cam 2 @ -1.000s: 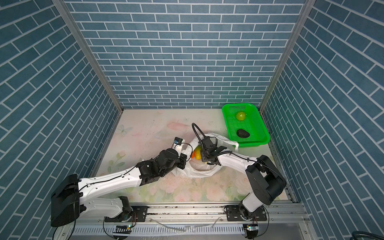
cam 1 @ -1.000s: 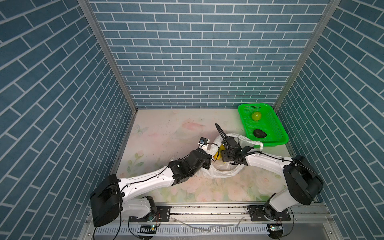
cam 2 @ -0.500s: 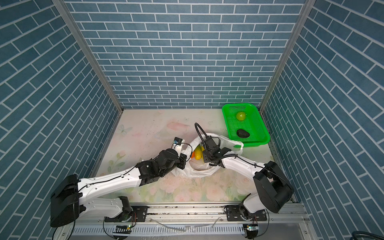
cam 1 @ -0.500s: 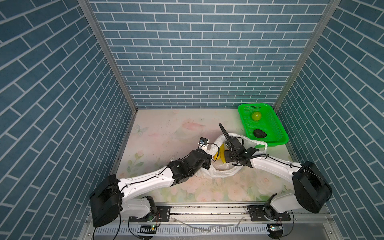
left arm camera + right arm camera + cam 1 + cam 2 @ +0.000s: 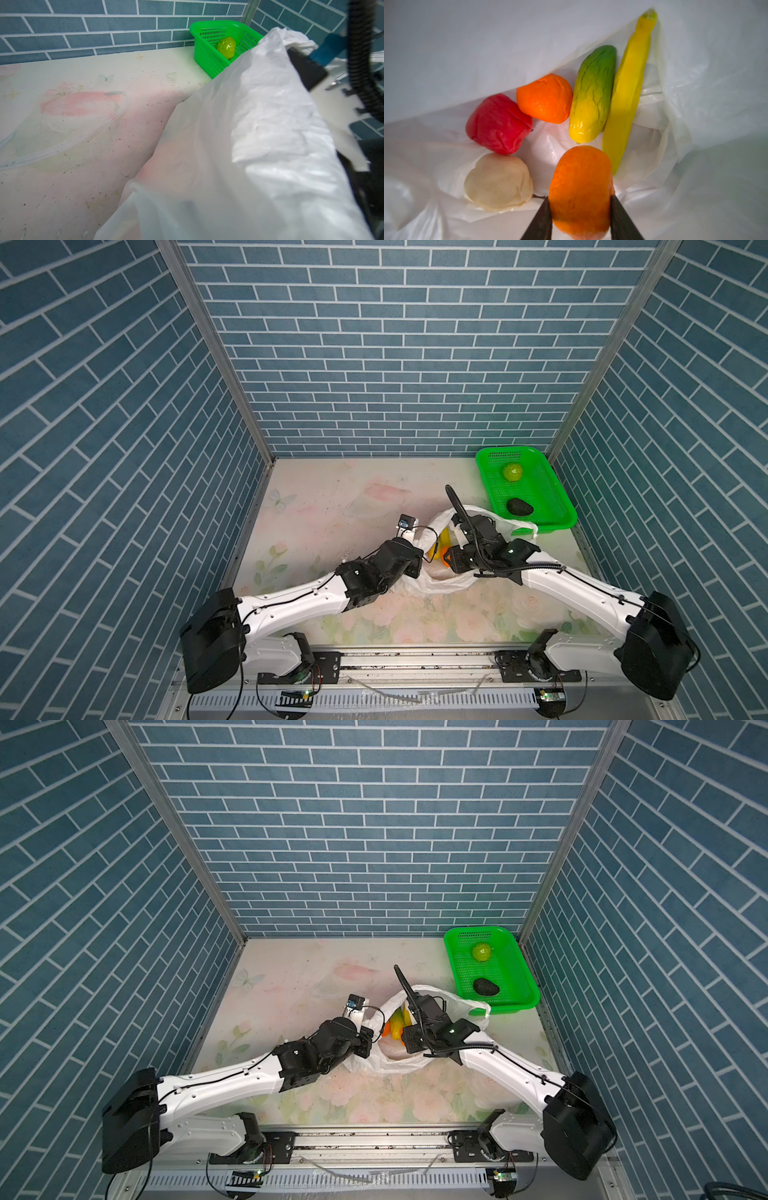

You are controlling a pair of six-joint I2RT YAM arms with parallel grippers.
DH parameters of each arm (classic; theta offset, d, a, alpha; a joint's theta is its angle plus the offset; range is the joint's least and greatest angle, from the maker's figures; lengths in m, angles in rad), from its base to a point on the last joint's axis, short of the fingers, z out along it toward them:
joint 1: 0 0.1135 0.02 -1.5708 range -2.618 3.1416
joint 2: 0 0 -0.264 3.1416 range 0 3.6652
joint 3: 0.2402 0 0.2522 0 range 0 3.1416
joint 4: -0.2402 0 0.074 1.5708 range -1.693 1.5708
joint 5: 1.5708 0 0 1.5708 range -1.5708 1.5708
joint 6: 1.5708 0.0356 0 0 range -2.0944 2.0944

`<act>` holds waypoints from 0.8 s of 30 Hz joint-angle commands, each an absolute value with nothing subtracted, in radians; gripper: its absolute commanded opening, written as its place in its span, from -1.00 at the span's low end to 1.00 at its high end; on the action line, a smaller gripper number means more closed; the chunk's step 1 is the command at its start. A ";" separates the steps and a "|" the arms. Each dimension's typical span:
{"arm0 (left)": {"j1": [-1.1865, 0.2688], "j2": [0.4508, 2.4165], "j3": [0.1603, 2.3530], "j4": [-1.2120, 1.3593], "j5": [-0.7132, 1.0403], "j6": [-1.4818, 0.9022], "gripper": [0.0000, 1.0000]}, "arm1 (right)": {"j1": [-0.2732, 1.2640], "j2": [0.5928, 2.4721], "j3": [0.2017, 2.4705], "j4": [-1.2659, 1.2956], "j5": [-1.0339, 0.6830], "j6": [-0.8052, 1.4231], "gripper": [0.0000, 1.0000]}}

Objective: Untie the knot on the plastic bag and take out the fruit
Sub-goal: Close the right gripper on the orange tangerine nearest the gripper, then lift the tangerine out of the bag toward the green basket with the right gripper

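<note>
Floral table (image 5: 332, 506), both my arms meeting mid-table at the plastic bag (image 5: 440, 578). The bag lay mouth-open just beside the near-left corner of the green basket (image 5: 544, 493). Basket held the green apple (image 5: 512, 472) and the avocado (image 5: 519, 507), apart from each other. My left gripper (image 5: 417, 564) was closed on the bag's left rim, and film stretched up from it across the left wrist view. Inside the bag were the banana (image 5: 627, 93) touching the mango (image 5: 591, 93), a second orange (image 5: 545, 97), the red fruit (image 5: 498, 123) and the pale fruit (image 5: 498, 182). My right gripper (image 5: 579, 198) was inside the bag, fingers pressed on both sides of the orange (image 5: 580, 176). Versus a second earlier, my right arm's elbow had swung out right toward the front rail. Left arm, bag and basket contents sat unchanged.
</note>
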State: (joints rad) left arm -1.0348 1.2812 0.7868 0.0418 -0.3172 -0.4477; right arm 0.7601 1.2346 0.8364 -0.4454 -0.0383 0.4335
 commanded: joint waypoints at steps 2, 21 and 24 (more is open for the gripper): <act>-1.041 1.287 0.807 0.029 -0.352 -0.437 -1.00 | 0.768 1.140 0.917 -0.604 -0.082 0.436 -0.18; -1.040 1.283 0.795 0.014 -0.364 -0.446 -1.00 | 0.431 1.149 1.455 -0.837 -0.161 0.314 -0.18; -1.041 1.283 0.783 0.028 -0.362 -0.454 -1.00 | 0.330 1.193 1.477 -0.772 -0.137 0.291 -0.17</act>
